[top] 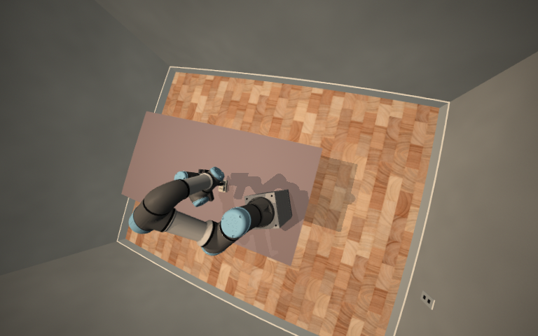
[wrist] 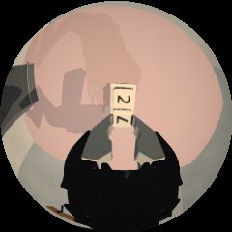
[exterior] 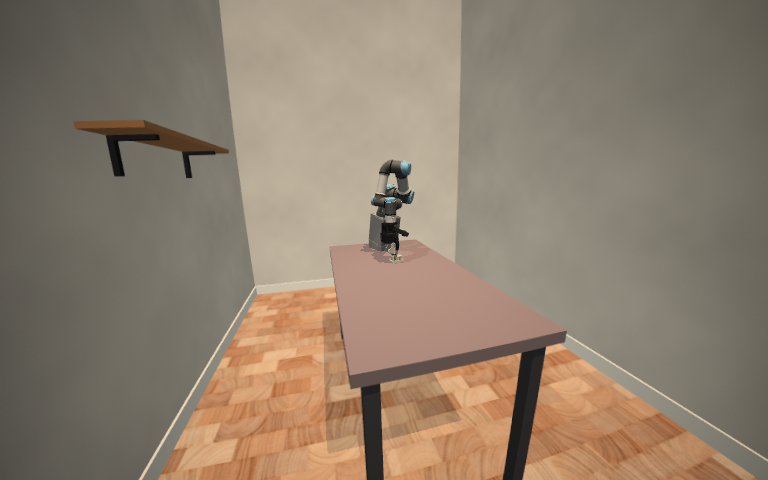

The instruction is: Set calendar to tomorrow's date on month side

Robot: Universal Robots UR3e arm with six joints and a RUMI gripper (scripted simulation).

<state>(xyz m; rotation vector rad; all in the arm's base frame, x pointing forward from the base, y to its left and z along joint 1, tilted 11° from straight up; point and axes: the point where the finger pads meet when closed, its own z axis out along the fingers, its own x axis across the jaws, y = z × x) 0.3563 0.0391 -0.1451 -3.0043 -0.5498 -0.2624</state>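
Note:
The small cream calendar (top: 225, 187) (exterior: 399, 261) sits on the table beneath the arm; its month name is not readable. In the wrist view, two cream cubes sit in a row, with dark digits seen sideways on their upward faces. The far cube (wrist: 124, 99) shows a 2. The near cube (wrist: 121, 118) shows a partly covered digit, perhaps a 4 or 7. My gripper (wrist: 122, 115) points down, its narrow fingertips against both sides of the near cube, and looks shut on it. The tray's floor and the cubes' side faces are hidden, so I cannot tell whether both sit flat.
The pinkish table (top: 170, 146) (exterior: 430, 316) carries the arm's grey base block (top: 283, 208) (exterior: 374, 232) close to the calendar. The arm's folded links hang over the table beside it. A wooden shelf (exterior: 141, 130) is on the left wall, away from the table.

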